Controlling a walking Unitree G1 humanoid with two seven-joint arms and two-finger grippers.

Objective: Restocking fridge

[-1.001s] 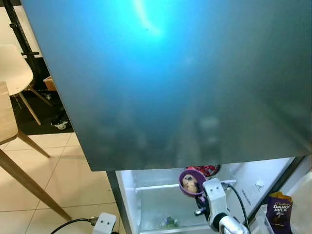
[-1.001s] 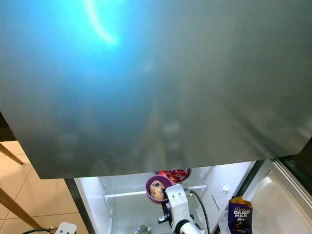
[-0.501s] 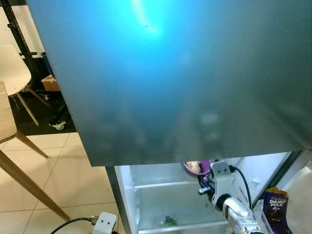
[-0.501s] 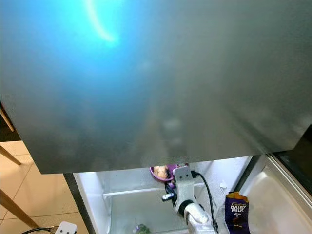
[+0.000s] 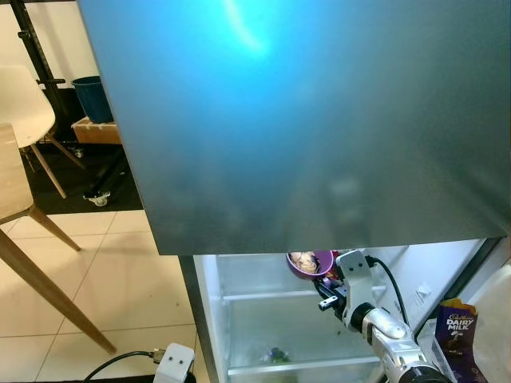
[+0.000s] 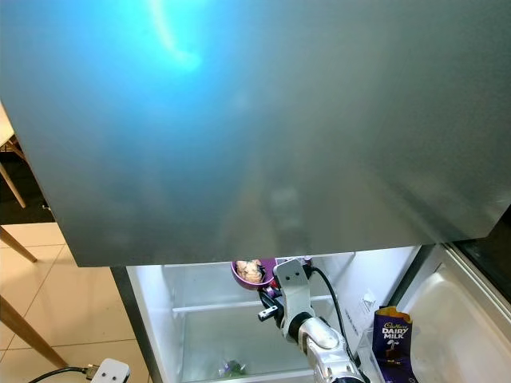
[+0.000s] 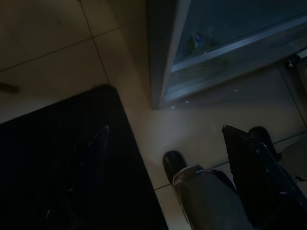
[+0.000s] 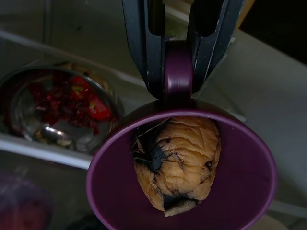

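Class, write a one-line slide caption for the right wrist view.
Right gripper clamps the handle of a purple cup holding a brown pastry, above a steel bowl of red food inside the fridge.

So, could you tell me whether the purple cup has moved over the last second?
Yes. The right gripper has carried the purple cup up and deeper into the fridge: it sat against the shelf rail before and now sits above it.

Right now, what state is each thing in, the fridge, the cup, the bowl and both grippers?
Grey fridge door: open.
Purple plastic cup: held by its handle, holding a brown pastry.
Metal bowl: on a fridge shelf, filled with red food.
Right gripper: shut on the cup's handle.
Left gripper: open, idle.
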